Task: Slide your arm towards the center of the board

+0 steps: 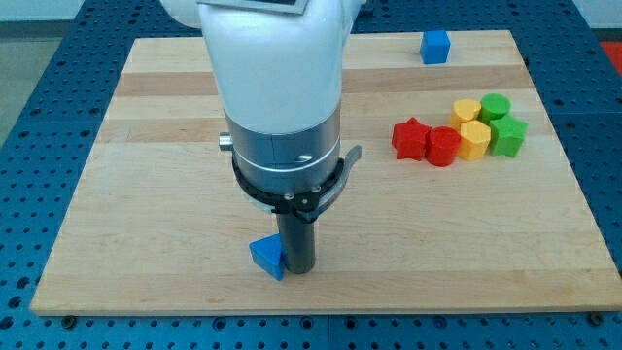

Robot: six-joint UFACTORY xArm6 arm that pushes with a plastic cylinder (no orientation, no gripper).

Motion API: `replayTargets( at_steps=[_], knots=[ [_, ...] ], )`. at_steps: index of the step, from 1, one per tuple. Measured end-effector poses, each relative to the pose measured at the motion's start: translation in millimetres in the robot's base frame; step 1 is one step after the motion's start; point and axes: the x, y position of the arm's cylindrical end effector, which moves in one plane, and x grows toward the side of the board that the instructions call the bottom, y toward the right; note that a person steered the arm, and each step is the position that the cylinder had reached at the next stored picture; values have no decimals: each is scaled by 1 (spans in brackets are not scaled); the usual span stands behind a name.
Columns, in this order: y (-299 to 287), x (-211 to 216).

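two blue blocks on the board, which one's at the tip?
The blue block near the view's bottom edge, touching my tip on its left. The blue cube sits far off at the view's top right.

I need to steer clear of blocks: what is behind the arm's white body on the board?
Nothing shows: the white arm body hides the board behind it. Visible beside my tip is only a blue block, at its left.

The arm (277, 87) came in from the view's top, its white housing ending in a grey metal collar. Below the collar the short dark rod (296, 238) stood upright. My tip (298, 269) rested low, left of the view's middle.
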Motion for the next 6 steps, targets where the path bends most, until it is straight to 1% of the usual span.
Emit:
replayTargets(
  at_steps=[1, 2, 3, 4, 5, 6],
  knots=[
    [4, 0],
    [31, 0],
    [56, -25],
    [51, -57],
    [9, -63],
    [-23, -86]
  ],
)
